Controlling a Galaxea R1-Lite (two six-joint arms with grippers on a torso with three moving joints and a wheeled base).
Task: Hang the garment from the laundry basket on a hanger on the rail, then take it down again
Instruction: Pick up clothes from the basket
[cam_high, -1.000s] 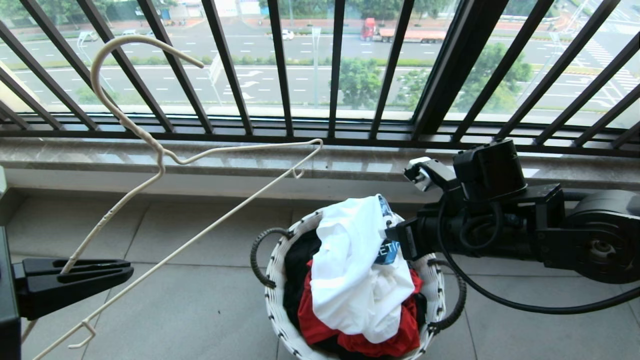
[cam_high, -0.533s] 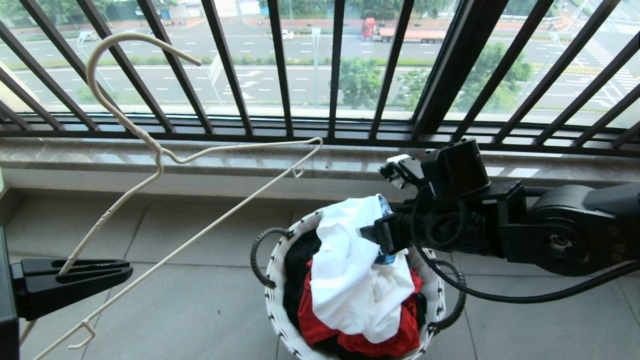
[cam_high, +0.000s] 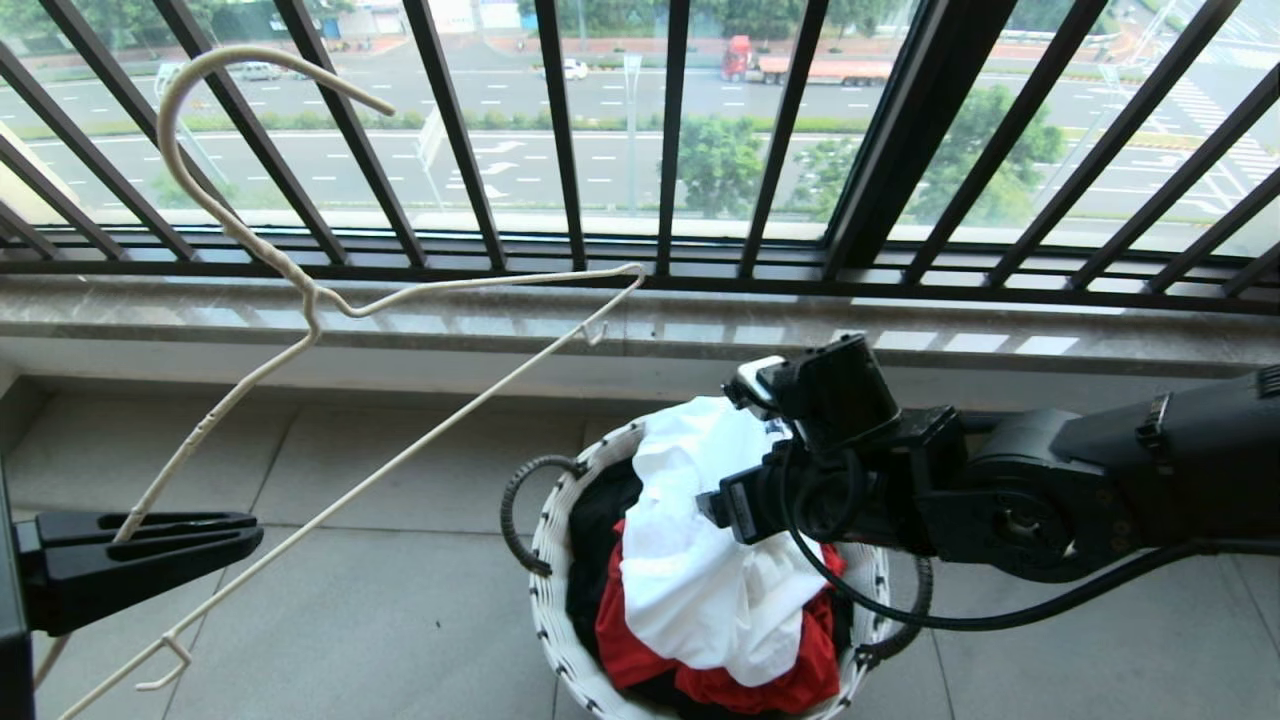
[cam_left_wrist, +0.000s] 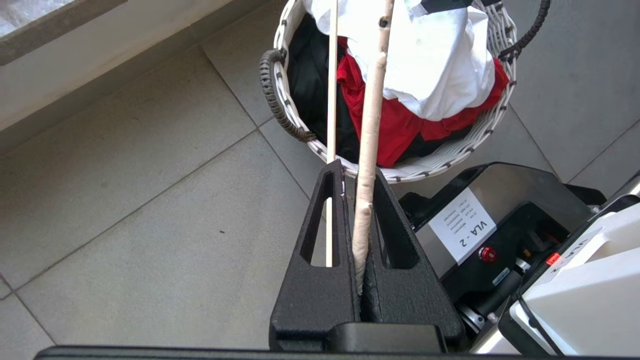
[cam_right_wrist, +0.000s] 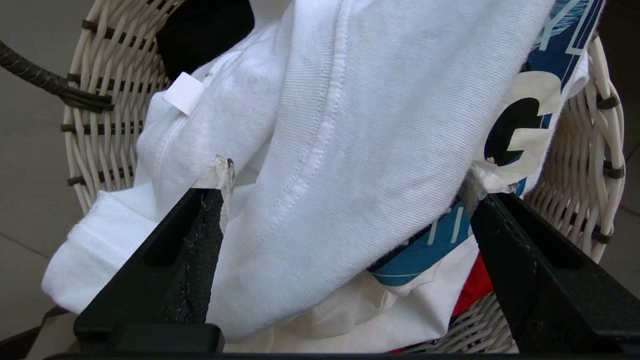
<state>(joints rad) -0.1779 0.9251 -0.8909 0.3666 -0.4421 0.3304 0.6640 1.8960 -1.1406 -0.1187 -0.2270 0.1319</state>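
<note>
Left gripper, at 8 o'clock in the head view, pinches the hanger ready. Right gripper, jaws spread wide, straddles a fold of the T-shirt heaped atop the basket at 6 o'clock, apparently to grasp it

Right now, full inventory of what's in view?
White T-shirt with blue print: one, heaped on top in the basket.
Red cloth: one, under the T-shirt.
Black cloth: one, in the basket, left side.
White woven laundry basket with black loop handles: one, on the grey tiled floor.
Cream wire hanger: one, held up at left.
Black barred window railing: behind.
Left gripper: shut on the hanger.
Right gripper: open, around a T-shirt fold.
</note>
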